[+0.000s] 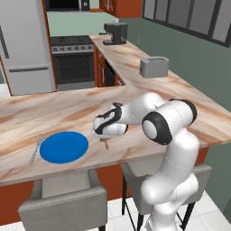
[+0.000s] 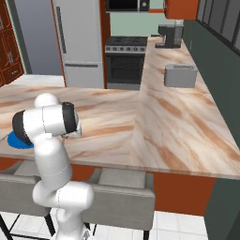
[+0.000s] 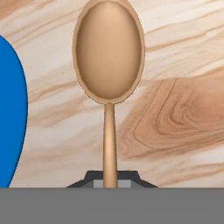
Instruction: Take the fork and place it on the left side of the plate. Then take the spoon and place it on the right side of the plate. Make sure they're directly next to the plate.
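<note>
The spoon (image 3: pixel 108 57) is clamped by its thin handle in the closed end effector (image 3: pixel 110 178), its oval bowl pointing away from the hand just off the right edge of the blue plate (image 1: pixel 63 146), which sits on the marbled tabletop (image 1: pixel 54 113). In the left base view the white arm bends low just right of the plate, the spoon's handle tip showing beneath the hand. The fork (image 1: pixel 35 148) already lies along the plate's left rim, close beside it, so the first half of the job looks finished. What appears to remain is setting the spoon down beside the plate's right edge and letting go.
</note>
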